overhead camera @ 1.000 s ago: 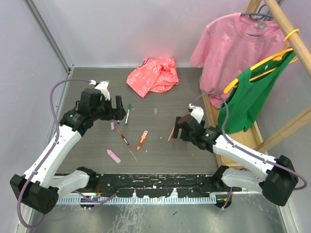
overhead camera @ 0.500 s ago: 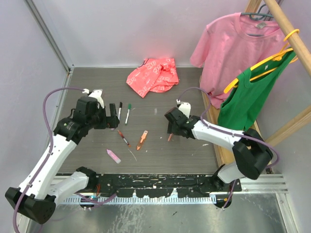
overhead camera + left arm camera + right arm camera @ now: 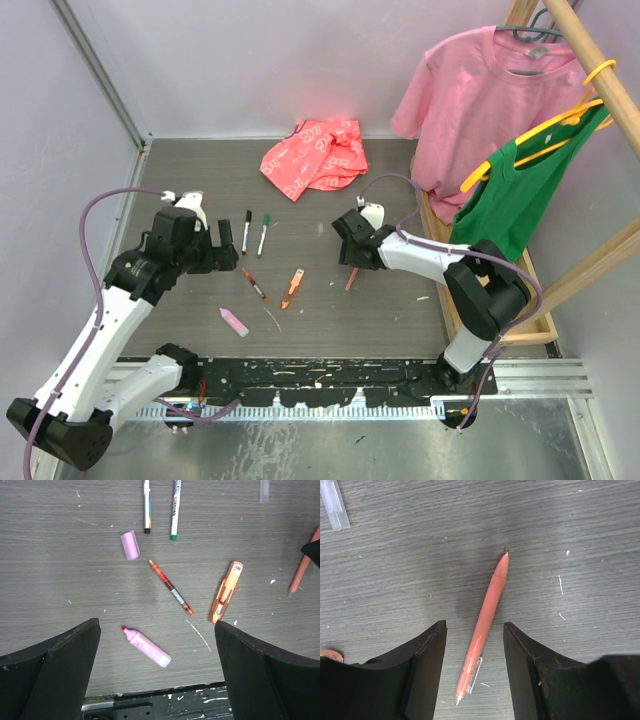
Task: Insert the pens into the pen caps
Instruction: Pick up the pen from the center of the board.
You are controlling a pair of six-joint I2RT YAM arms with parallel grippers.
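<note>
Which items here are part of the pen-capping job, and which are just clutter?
Job:
- salmon-orange pen
- two white markers
- dark red pen
- pink highlighter
- short orange pen
- lilac cap

Lying about:
- red patterned cloth
- pink shirt and green shirt on hangers

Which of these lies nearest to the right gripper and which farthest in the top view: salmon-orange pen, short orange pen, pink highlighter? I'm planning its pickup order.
From the right gripper:
1. Salmon-orange pen, directly under the gripper, between its fingers in the right wrist view.
2. Short orange pen, mid-table, toward the left arm.
3. Pink highlighter, far left, near the front edge.
</note>
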